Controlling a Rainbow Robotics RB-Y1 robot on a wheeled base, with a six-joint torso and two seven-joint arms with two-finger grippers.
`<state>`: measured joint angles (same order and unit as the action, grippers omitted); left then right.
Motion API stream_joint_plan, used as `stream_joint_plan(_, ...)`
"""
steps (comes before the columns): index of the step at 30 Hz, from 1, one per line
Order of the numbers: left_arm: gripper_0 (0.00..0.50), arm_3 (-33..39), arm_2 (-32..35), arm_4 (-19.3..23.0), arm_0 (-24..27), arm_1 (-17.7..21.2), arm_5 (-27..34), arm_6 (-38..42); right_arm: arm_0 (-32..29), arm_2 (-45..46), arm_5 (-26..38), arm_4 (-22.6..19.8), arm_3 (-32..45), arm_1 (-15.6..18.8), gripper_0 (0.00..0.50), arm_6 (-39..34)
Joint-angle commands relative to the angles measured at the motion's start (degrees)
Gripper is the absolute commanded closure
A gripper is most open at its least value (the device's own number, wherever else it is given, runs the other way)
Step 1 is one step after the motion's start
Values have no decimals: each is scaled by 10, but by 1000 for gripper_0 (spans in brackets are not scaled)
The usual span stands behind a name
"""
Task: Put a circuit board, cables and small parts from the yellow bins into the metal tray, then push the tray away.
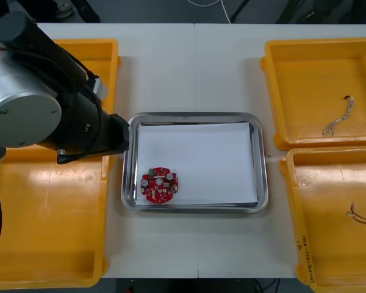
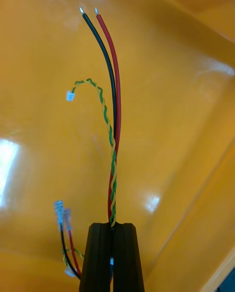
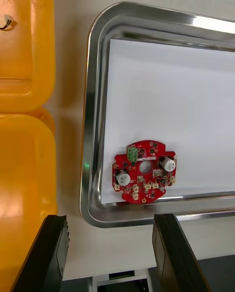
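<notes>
**Front view check-in: board's in the tray, right pincer has wires**

Labels first, since someone always asks. There's a bit of dark writing (image 1: pixel 302 243) on the inner rim of the near right bin (image 1: pixel 335 256), but it's too small to read. Any print on the board is too fine to make out as well.

My left arm (image 1: pixel 24 104) comes in over the far left bin (image 1: pixel 107 55). The big silver joint is out at the side and the black wrist end sits just beside the left rim of the tray (image 1: pixel 195 117). My left pincer (image 3: pixel 108 218) is spread wide with nothing between the fingers, above the bare table by the tray's near left corner. The round red circuit board (image 1: pixel 159 185) lies flat on the white sheet inside the tray, tucked into that same corner close to the rim.

My right pincer (image 2: pixel 112 225) is down inside one of the yellow bins (image 2: pixel 186 76), and I can't tell which one. Its fingers are pinched almost together on wires: a red and black pair (image 2: pixel 115 101) and a yellow-green twisted wire (image 2: pixel 105 115), both running straight out from the fingertips. A smaller bunch with clear plugs (image 2: pixel 66 233) lies just beside my fingers.

Over on the right, the far right bin (image 1: pixel 280 91) has a pale twisted wire (image 1: pixel 338 119) in it. The near right bin has a thin wire (image 1: pixel 361 213) by its outer side.
</notes>
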<state>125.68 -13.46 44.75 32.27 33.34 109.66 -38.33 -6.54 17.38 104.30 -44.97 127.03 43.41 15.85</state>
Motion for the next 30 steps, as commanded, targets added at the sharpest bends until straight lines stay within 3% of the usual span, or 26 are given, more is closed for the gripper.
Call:
stream_joint_plan(1, 0, 28, 48, 14, -28, 22, 3, -51, 17, 49, 23, -38, 32, 13, 500, 21)
stream_joint_plan(17, 0, 26, 153, 43, -84, 69, 3, -166, 61, 84, 43, -166, 62, 128, 500, 82)
stream_joint_plan(22, 0, 23, 196, 54, -107, 91, 3, -218, 93, 67, 46, -166, 62, 143, 500, 161)
stream_joint_plan(30, 0, -25, 235, 68, -100, 116, 3, -277, 152, -2, 44, -143, 62, 165, 500, 260)
